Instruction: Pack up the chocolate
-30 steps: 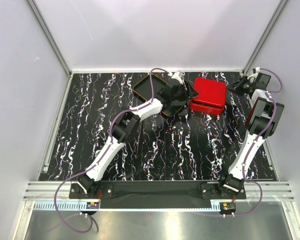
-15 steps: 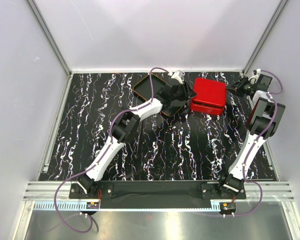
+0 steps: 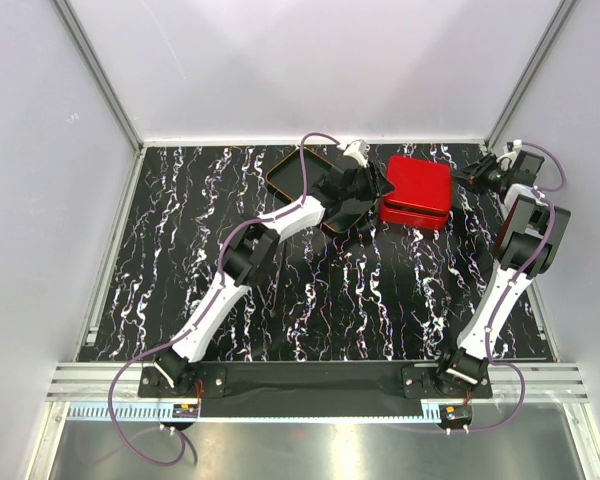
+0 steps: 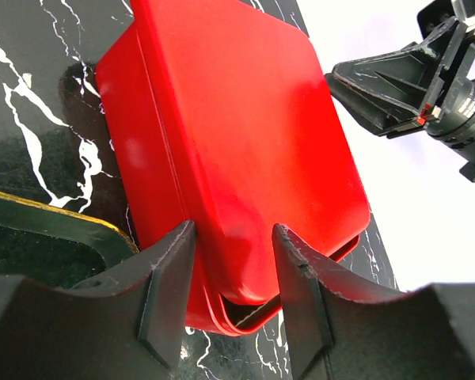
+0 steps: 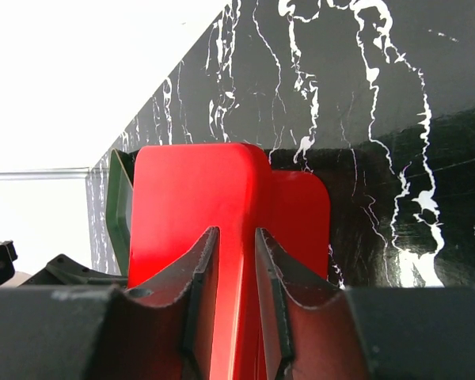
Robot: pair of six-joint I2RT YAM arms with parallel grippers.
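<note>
Chocolate was not visible to us in any view, so we could not tell where it lay. The red box (image 3: pixel 417 188) sat near the far edge of the tabletop (image 3: pixel 380 300) with its flat lid on, just beside the black tray (image 3: pixel 298 175) with the orange rim. The left end effector (image 4: pixel 233 229) reached over the tray to the box's left side. Its fingers were apart with the box's near corner showing in the gap, and we could not tell whether they pressed it. The right end effector (image 5: pixel 237 233) was at the box's right side, its fingers close together with red lid filling the narrow gap. Whether it gripped the lid, we could not tell.
</note>
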